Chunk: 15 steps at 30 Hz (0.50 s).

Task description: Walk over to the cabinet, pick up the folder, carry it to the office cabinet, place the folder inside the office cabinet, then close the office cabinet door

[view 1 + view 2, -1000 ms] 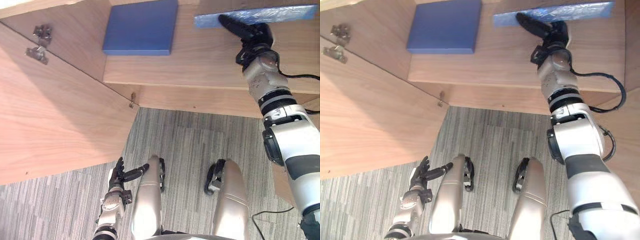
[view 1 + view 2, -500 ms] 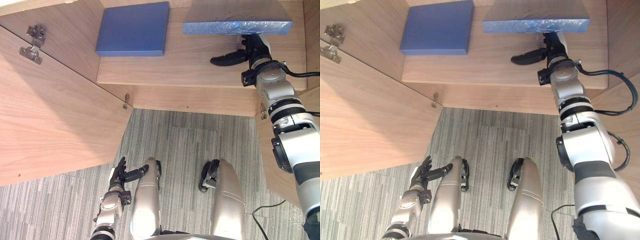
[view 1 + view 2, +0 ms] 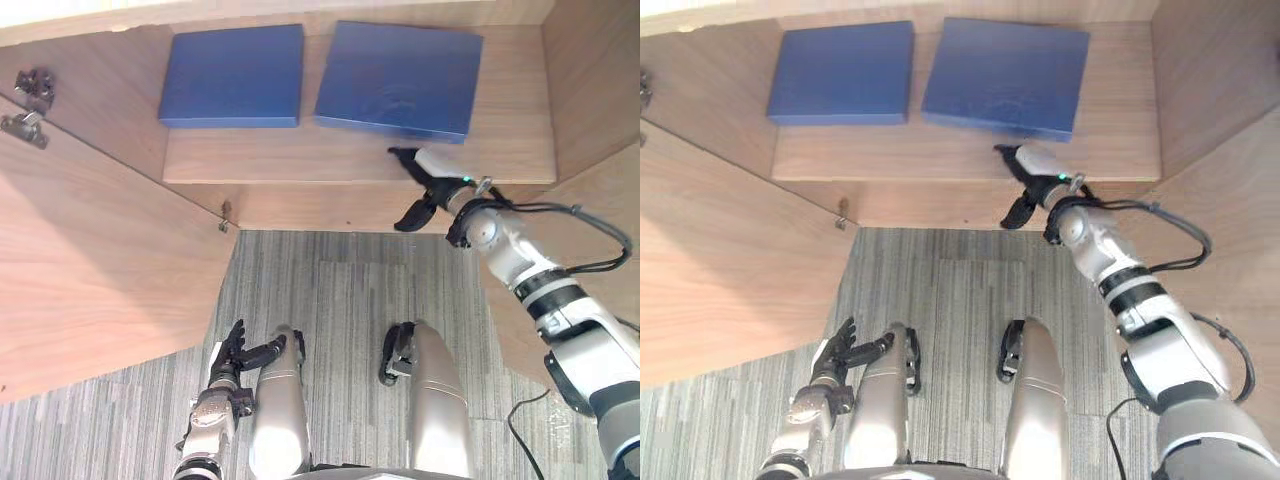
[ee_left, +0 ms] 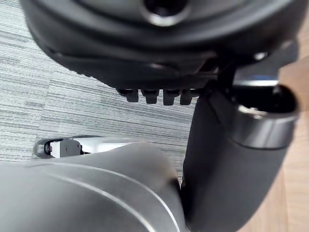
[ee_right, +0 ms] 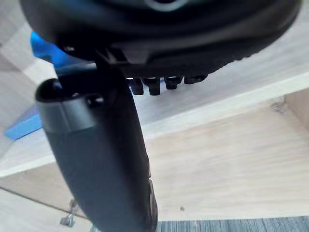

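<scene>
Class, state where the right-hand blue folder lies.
In the left eye view, the right-hand blue folder lies flat on the cabinet shelf, beside the other blue folder, beyond the right hand.

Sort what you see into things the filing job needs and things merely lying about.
Job: right folder, cabinet shelf, open door, right hand.
Lying about: left folder, carpet, idle left hand.

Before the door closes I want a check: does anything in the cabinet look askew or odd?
Only slightly: the right folder lies flat but turned a little askew, unlike the left folder, which sits square on the shelf. Neither overhangs its front edge.
</scene>
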Motion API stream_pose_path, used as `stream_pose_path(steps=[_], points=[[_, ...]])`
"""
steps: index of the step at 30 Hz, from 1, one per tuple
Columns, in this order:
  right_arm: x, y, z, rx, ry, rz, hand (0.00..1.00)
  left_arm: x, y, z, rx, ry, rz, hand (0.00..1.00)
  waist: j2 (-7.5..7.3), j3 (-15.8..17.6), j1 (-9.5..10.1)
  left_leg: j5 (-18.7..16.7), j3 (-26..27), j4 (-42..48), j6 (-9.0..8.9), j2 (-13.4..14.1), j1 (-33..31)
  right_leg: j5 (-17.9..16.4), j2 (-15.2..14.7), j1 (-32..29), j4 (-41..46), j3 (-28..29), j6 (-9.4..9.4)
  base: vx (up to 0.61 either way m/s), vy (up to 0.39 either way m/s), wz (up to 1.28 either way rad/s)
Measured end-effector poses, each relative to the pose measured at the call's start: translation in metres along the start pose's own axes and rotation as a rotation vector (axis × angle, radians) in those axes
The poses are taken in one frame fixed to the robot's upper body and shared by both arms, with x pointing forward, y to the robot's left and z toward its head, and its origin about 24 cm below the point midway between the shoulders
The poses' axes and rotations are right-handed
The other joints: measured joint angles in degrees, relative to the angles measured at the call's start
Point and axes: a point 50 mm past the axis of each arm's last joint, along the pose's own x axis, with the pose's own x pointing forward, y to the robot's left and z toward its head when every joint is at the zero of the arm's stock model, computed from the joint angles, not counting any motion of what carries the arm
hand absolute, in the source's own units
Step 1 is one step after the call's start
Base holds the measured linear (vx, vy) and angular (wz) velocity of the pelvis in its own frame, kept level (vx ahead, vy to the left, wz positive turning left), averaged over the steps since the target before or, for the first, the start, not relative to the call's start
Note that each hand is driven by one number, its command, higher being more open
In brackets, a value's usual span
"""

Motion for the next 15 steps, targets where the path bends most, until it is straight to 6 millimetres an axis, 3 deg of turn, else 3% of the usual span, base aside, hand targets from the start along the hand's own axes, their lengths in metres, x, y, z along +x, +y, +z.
stream_pose_path(steps=[9, 15], points=[[0.001, 0.002, -0.002, -0.005, -0.011, 0.064, 1.0, -0.001, 0.009, -0.004, -0.011, 0.018, 0.026, 1.0, -1.81, -0.57, -0.02, -0.49, 1.15, -1.54, -0.41, 0.93, 1.1, 1.58, 0.82, 0.72, -2.4, 0.06, -0.26, 0.02, 0.001, -0.07], [0.009, -0.005, -0.005, 0.08, 0.02, -0.007, 1.0, -0.001, 0.01, -0.004, -0.017, 0.016, 0.034, 1.0, -1.89, -0.61, 0.06, -0.92, 2.56, -1.08, 0.46, 0.46, 1.22, 3.12, 0.57, 0.62, -3.62, 1.19, 0.41, -0.02, 0.056, -0.08]])
